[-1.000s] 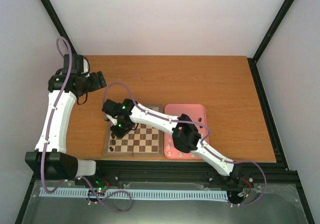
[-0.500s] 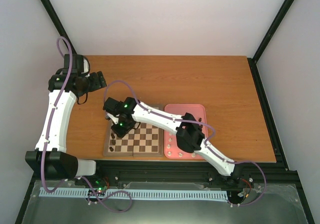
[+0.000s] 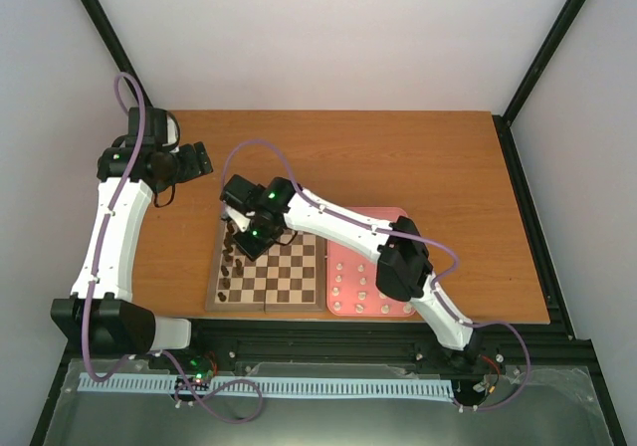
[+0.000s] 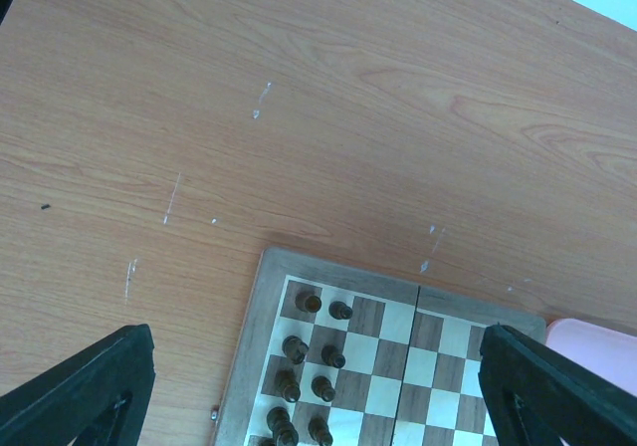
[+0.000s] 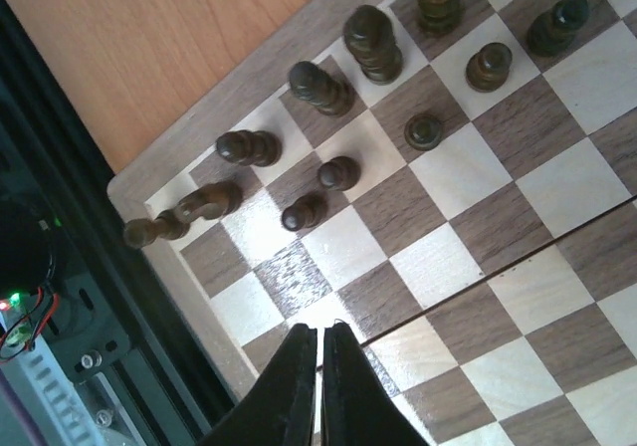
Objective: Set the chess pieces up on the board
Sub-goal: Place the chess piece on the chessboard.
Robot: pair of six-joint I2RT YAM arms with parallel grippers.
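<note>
Wooden worktop (image 3: 418, 157) is bearing a chequered brown board (image 3: 284, 279); right claw (image 5: 318, 333), pinched shut, is hovering over it, cream-white pieces (image 3: 359, 292) lying rightward.

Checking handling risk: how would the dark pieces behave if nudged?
The dark pieces look tall and narrow-based, so a nudge would probably tip them. Round and glossy, they may roll once down. Packed closely on the board, one could topple neighbours.
</note>
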